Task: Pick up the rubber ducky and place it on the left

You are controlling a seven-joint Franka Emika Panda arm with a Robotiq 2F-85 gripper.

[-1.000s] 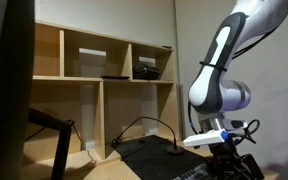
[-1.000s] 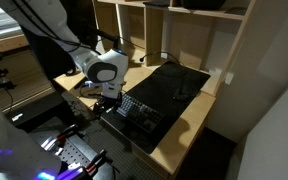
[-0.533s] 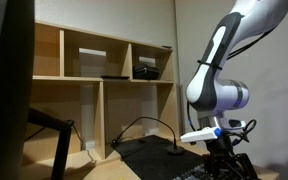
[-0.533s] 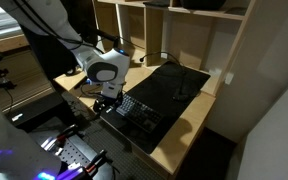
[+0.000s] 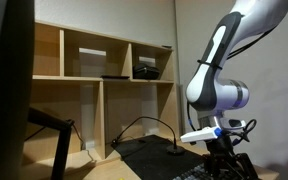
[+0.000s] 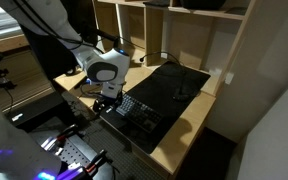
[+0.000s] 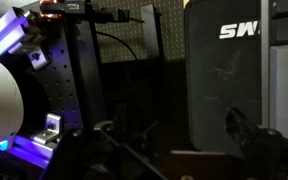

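Note:
The rubber ducky is out of view in every frame. In both exterior views my gripper (image 6: 104,103) hangs low over the near end of the wooden desk (image 6: 184,135), right beside a black keyboard (image 6: 139,112); it also appears at the bottom right (image 5: 229,163). The dark wrist view shows my gripper (image 7: 169,135) with one finger (image 7: 240,126) on the right and the other on the left. They stand wide apart with nothing visible between them.
A black mat (image 6: 172,82) with white letters (image 7: 229,60) lies beyond the keyboard. A wooden shelf unit (image 5: 104,70) stands at the back of the desk, with dark items on its shelves. A cable (image 5: 144,125) arcs over the desk. A perforated board lit purple (image 6: 74,155) sits below the desk edge.
The arm shifted slightly between one second and half a second ago, then stayed still. The jaws have stayed wide apart.

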